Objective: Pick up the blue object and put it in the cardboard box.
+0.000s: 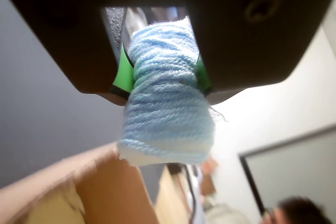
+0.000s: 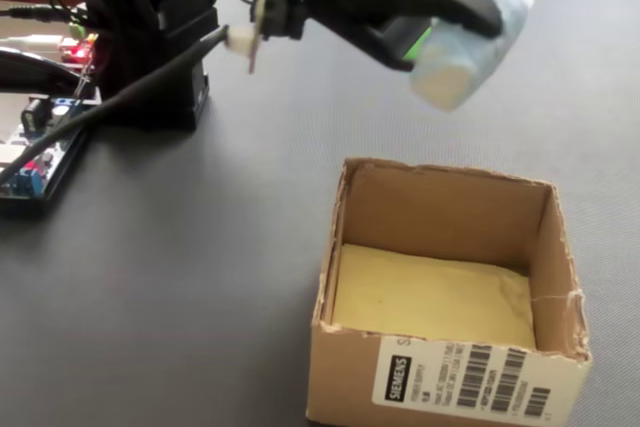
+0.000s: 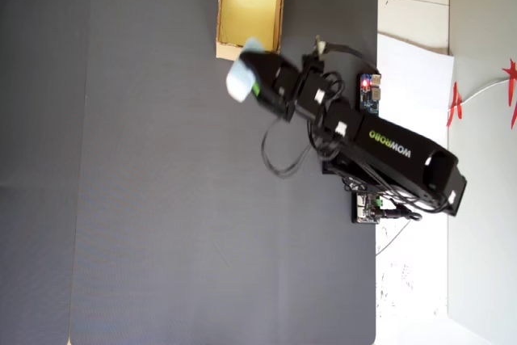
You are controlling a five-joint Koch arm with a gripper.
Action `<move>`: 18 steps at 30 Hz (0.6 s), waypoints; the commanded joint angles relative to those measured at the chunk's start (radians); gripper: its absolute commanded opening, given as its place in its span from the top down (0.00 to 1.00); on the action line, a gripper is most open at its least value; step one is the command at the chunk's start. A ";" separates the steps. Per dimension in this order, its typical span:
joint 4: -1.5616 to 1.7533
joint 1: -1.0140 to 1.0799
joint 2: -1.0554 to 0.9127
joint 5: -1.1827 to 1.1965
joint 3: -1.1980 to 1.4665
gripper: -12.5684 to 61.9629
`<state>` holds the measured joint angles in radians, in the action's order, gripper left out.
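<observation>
The blue object point(image 1: 167, 103) is a pale blue bundle of yarn, squeezed at its middle between my green-padded fingers point(image 1: 123, 72). My gripper point(image 1: 163, 74) is shut on it and holds it in the air. In the fixed view the blue object point(image 2: 468, 45) hangs above and behind the far wall of the cardboard box point(image 2: 445, 209), held by the gripper point(image 2: 440, 42). In the overhead view the blue object point(image 3: 242, 72) sits just below the cardboard box point(image 3: 223, 6), near its lower edge, with the gripper point(image 3: 255, 78) at it. The box is open with a yellowish floor.
The arm's black base point(image 2: 165, 37) and circuit boards point(image 2: 40, 147) stand at the left of the fixed view, with cables point(image 3: 283, 159) trailing over the dark grey mat point(image 3: 161, 199). A white surface point(image 3: 412, 78) borders the mat at the right of the overhead view.
</observation>
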<state>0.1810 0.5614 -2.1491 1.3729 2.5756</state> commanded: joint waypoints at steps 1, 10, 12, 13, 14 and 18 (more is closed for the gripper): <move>0.075 0.041 0.021 -0.012 -0.123 0.83; 0.049 0.163 0.184 -0.012 -0.241 0.83; 0.041 0.195 0.229 -0.012 -0.267 0.83; 0.040 0.206 0.244 -0.012 -0.275 0.83; 0.040 0.215 0.255 -0.012 -0.279 0.83; -0.075 0.244 0.284 0.000 -0.328 0.69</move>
<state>0.1104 0.7961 -1.8577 1.3606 2.3347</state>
